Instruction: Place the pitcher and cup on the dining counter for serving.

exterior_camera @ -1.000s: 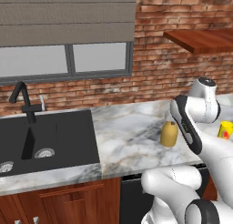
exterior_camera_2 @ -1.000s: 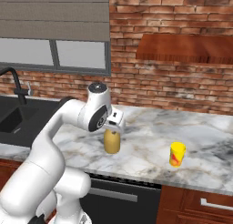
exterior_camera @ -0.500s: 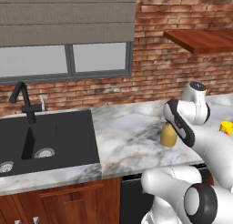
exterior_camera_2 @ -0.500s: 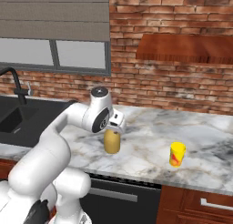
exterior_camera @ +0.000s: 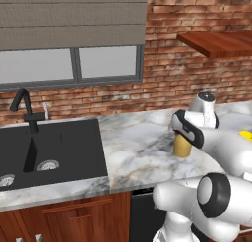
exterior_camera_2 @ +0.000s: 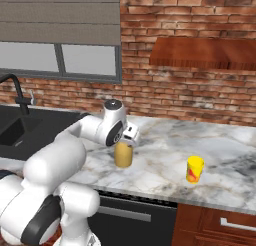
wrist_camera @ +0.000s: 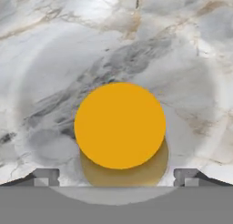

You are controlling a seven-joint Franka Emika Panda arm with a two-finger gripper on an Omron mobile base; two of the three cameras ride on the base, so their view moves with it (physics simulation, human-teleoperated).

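While the white arm bends low over the marble worktop (exterior_camera_2: 165, 155) beside the black sink (exterior_camera: 49, 152), its gripper (wrist_camera: 116, 175) hangs directly above the mustard pitcher (exterior_camera_2: 123, 155), which stands upright on the stone. In the hand view the pitcher's round top sits between the two fingertips (wrist_camera: 45, 176), which are spread wide on either side and do not touch it. The small yellow cup (exterior_camera_2: 194, 169) stands well apart, farther along the worktop. This looks like the approach for grasping the pitcher; the next move probably calls for lowering straight down, then closing on its neck.
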